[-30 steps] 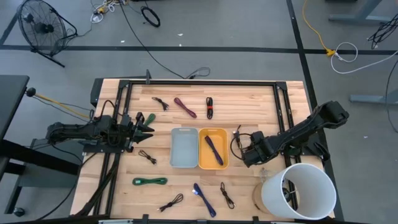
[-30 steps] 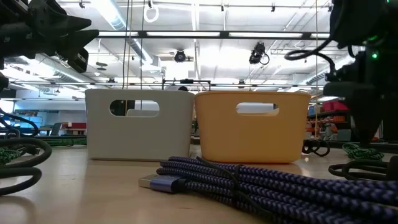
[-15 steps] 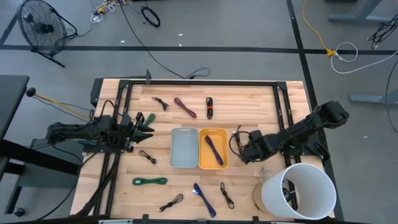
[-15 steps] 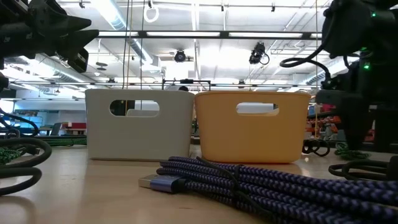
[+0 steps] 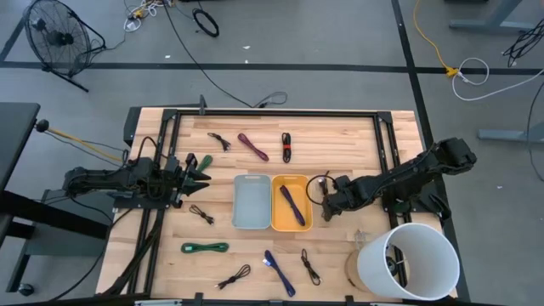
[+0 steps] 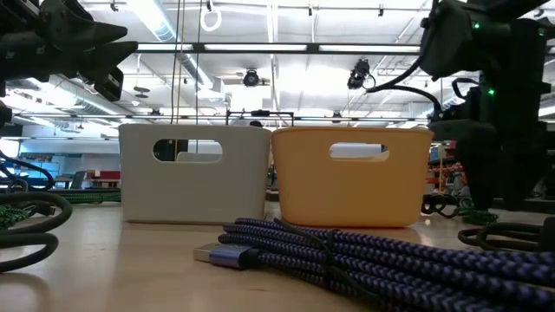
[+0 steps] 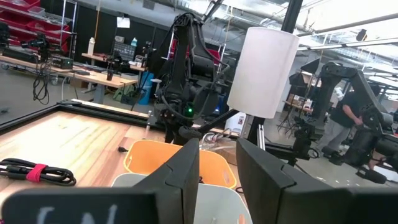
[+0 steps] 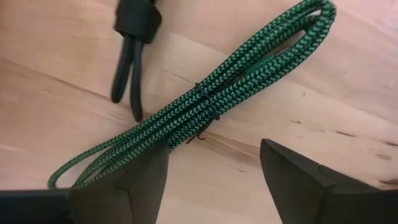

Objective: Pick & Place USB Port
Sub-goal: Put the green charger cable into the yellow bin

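Observation:
My right gripper (image 5: 327, 197) points down, open, just right of the yellow bin (image 5: 303, 181). In the right wrist view a bundled green braided cable (image 8: 211, 99) lies flat on the wood. The open fingers (image 8: 146, 171) stand just short of it, both on the same side of its line, touching nothing. A black cable end (image 8: 127, 56) lies beside it. The yellow bin holds a dark blue cable (image 5: 291, 204); the grey bin (image 5: 240, 181) stands to its left. My left gripper (image 5: 201, 176) waits level at the table's left side, open with nothing in it (image 7: 217, 174).
Loose cables lie about: maroon (image 5: 253, 146), red-tied black (image 5: 286, 147), green (image 5: 205, 247), blue (image 5: 279, 272) and several small black ones. A white cylinder (image 5: 408, 261) stands at the near right corner. A black frame (image 5: 272, 113) borders the table.
My right gripper has gone toward the table's left, closer to the yellow bin, and has rolled about its own line while staying open. My left arm has kept still.

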Available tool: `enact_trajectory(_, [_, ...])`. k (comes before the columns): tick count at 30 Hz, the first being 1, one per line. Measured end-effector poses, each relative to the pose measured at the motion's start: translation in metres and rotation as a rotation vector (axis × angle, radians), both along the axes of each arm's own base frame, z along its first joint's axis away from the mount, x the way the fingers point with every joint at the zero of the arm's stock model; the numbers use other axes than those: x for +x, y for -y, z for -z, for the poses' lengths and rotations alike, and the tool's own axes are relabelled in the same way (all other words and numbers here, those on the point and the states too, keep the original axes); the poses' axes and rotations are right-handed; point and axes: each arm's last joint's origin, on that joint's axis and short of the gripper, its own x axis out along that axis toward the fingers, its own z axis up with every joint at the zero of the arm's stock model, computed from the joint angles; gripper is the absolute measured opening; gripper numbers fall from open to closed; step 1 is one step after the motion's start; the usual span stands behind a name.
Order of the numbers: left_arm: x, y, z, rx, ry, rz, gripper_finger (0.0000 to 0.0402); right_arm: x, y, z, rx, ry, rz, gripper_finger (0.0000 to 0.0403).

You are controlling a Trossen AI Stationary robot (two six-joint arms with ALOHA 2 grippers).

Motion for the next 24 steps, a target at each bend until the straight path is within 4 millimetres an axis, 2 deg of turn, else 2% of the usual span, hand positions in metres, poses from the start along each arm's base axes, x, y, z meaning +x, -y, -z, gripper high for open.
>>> enact_trajectory(8, [0.000, 0.000, 0.000, 0.000, 0.000, 0.000, 0.0110, -0.002, 0.006, -0.018, -0.031, 0.107, 0.028, 0.0253])
enact_trajectory(14, [0.000, 0.000, 0.000, 0.000, -0.001, 0.000, 0.0110, 0.007, 0.004, -0.021, -0.084, 0.227, 0.029, 0.0253])
enact_trajectory(24, [0.000, 0.000, 0.000, -0.004, -0.002, 0.015, 0.0110, 0.000, 0.010, -0.016, -0.115, 0.126, 0.115, 0.0248])
